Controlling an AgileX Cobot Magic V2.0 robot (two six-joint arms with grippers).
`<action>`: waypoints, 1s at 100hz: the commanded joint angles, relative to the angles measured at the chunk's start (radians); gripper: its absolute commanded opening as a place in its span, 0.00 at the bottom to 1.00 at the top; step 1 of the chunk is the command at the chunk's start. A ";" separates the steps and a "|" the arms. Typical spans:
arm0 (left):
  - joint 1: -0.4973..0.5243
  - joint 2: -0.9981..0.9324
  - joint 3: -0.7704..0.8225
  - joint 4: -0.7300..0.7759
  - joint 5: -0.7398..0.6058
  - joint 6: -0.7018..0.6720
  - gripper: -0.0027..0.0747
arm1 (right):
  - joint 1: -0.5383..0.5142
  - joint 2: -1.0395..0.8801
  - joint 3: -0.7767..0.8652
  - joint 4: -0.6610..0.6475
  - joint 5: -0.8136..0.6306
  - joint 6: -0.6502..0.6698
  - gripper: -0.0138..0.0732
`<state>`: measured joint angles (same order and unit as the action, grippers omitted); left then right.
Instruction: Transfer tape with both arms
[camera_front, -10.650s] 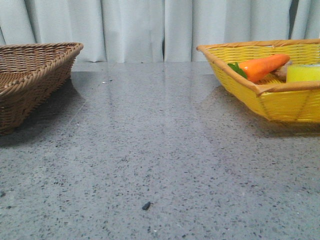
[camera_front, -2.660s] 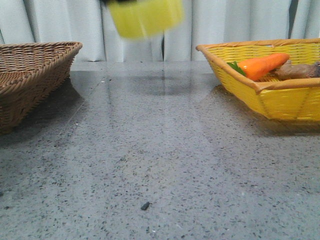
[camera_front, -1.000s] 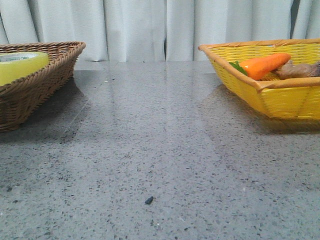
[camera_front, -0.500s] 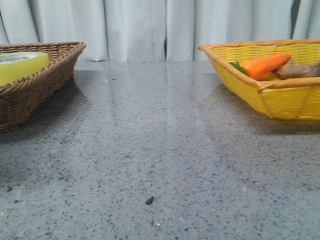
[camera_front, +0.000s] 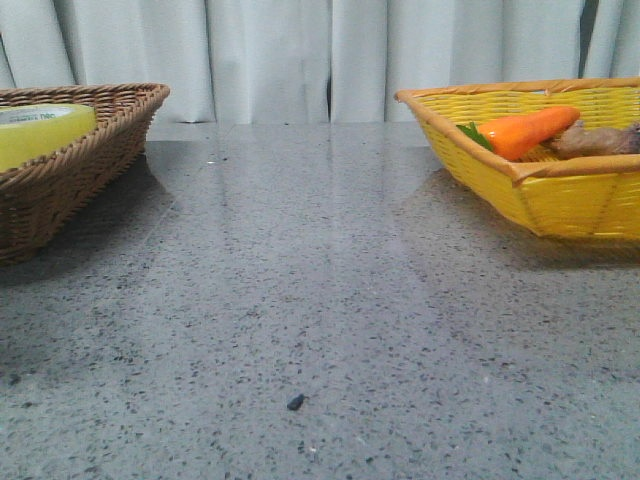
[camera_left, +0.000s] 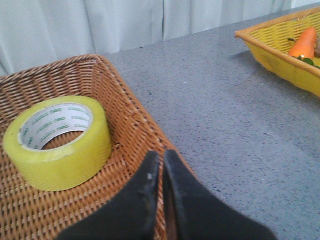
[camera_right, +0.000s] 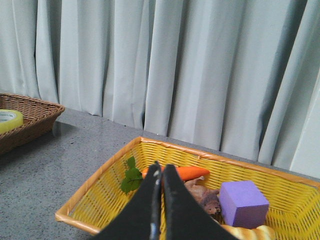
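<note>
The yellow tape roll (camera_left: 57, 141) lies flat in the brown wicker basket (camera_left: 135, 120), white core with green letters facing up. It also shows in the front view (camera_front: 40, 130) at the far left and in the right wrist view (camera_right: 10, 120). My left gripper (camera_left: 161, 156) is shut and empty, above the basket's near rim beside the tape. My right gripper (camera_right: 161, 169) is shut and empty, above the yellow basket (camera_right: 100, 190). No gripper shows in the front view.
The yellow basket (camera_front: 540, 200) at the right holds an orange toy carrot (camera_front: 525, 130), a brown toy (camera_right: 205, 196), a purple block (camera_right: 243, 202) and a bread-like item (camera_right: 250, 233). Grey speckled table (camera_front: 320, 300) lies between the baskets; curtain behind.
The tape, earlier in the yellow basket and then held high over the table, now rests in the brown basket. In the last second nothing visibly moves.
</note>
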<state>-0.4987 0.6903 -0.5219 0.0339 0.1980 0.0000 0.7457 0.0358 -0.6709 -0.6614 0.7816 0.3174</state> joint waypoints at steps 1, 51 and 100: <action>-0.027 -0.067 0.004 0.065 -0.090 0.000 0.01 | 0.000 0.018 -0.017 -0.043 -0.070 -0.002 0.09; 0.335 -0.710 0.534 -0.087 -0.165 0.000 0.01 | 0.000 0.018 -0.017 -0.043 -0.061 -0.002 0.09; 0.429 -0.721 0.533 -0.167 0.100 -0.064 0.01 | 0.000 0.018 -0.017 -0.043 -0.061 -0.002 0.09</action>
<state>-0.0724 -0.0065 0.0035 -0.1161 0.3378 -0.0523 0.7457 0.0338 -0.6709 -0.6614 0.7835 0.3174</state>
